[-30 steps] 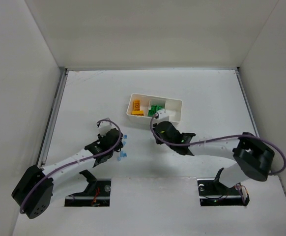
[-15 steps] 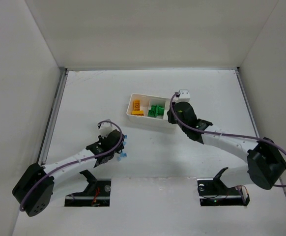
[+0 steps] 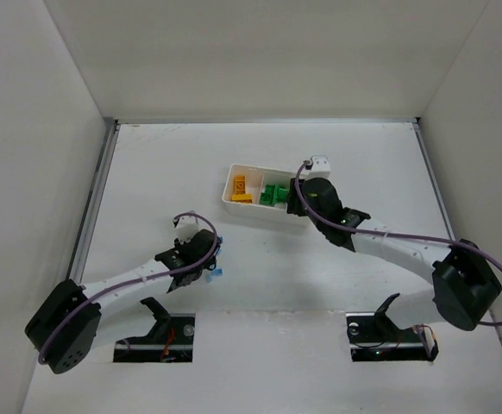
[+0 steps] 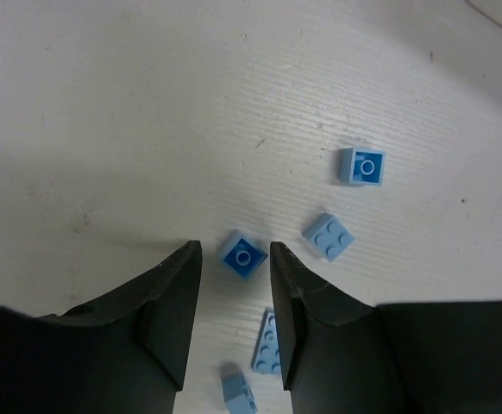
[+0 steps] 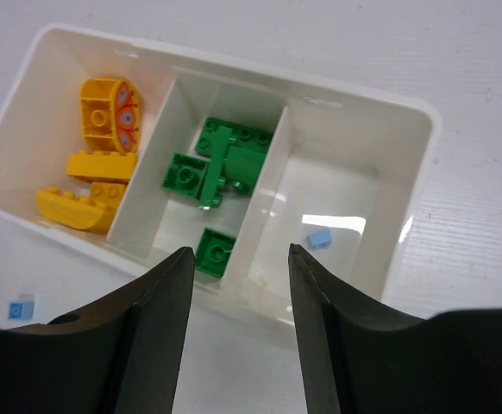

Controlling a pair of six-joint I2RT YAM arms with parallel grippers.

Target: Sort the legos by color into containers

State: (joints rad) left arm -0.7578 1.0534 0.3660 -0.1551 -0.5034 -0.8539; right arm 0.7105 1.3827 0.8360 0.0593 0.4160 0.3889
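Note:
The white three-compartment tray (image 5: 406,216) (image 3: 234,200) holds yellow-orange bricks (image 5: 96,164) on the left, green bricks (image 5: 221,164) in the middle and one light-blue brick (image 5: 320,239) on the right. My right gripper (image 5: 238,259) (image 3: 296,200) is open and empty over the tray's near wall. My left gripper (image 4: 234,254) (image 3: 210,259) is open, low over the table, jaws either side of a blue brick (image 4: 242,255). Several more light-blue bricks (image 4: 328,235) lie loose around it, one (image 4: 362,166) farther off.
A stray light-blue brick (image 5: 20,308) lies on the table left of the tray's near corner. White walls enclose the table on the left, back and right. The arm bases stand at the near edge.
My right gripper swung from the table in front of the tray to the tray's right end, then slid slightly left. My left gripper edged right, down over the blue bricks.

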